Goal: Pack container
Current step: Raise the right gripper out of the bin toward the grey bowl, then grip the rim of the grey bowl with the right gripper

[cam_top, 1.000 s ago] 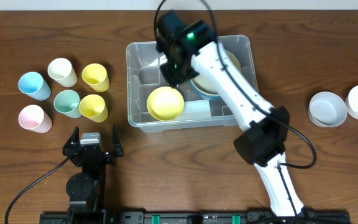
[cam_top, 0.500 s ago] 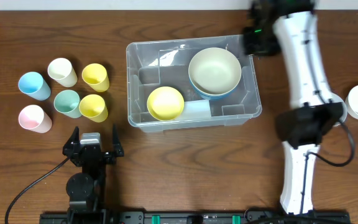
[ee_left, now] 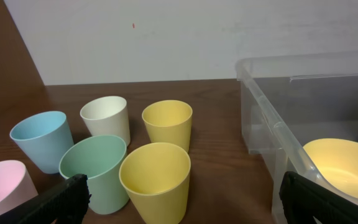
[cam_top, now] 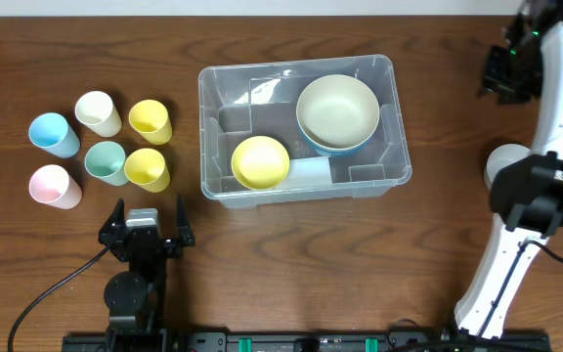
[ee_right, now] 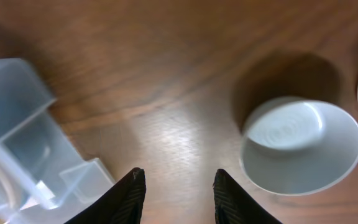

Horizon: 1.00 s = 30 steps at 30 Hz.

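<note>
1. Fingers of the right gripper [ee_right: 179, 196] are spread with nothing between them, over bare wood. The left gripper [ee_left: 184, 202] is likewise wide apart and empty.
2. Only the right wrist view shows the pale grey bowl [ee_right: 300, 146] whole, at 3 o'clock of the fingers. A corner of the container [ee_right: 23, 137] sits at 9 o'clock. Overhead, the arm hides most of that bowl.
3. The left wrist view looks into the six pastel cups [ee_left: 156, 180], all upright and empty, beside the container's clear wall.
4. Overhead, the container [cam_top: 205, 127] sits mid-table. It holds a cream bowl [cam_top: 337, 108] nested in a blue one at its 2 o'clock, and a yellow bowl [cam_top: 260, 161] at 7 o'clock.
5. From the container, the cups lie at 9 o'clock, the left gripper at 7 o'clock and the right gripper well apart at 2 o'clock.
6. The table is dark brown wood, with a white wall behind it.
7. A second ago the right gripper hung over the bowls inside the container; it has since swung out past the right rim.
</note>
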Tool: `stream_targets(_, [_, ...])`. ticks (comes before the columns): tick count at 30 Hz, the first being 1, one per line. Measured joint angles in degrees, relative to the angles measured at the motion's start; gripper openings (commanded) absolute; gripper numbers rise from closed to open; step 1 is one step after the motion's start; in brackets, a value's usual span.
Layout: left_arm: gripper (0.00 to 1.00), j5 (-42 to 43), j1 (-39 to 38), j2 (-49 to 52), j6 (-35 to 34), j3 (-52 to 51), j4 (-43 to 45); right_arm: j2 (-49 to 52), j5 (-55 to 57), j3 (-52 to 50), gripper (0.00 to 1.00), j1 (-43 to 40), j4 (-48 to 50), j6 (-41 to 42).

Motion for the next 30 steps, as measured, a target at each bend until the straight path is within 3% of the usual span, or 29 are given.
stream_targets(8, [0.98,0.0,0.0,0.0,0.0,0.0,-0.02,-2.47,-0.7,-6.34,0.42,-5.6,0.0,0.02])
stream_targets(19, [0.98,0.0,0.0,0.0,0.0,0.0,-0.02,-20.61,1.05,-23.26,0.45,-6.54,0.57,0.98])
stream_targets(30, [0.98,0.02,0.0,0.0,-0.02,0.0,-0.02,-38.62,2.67,-53.96,0.53,-11.45,20.09,6.16])
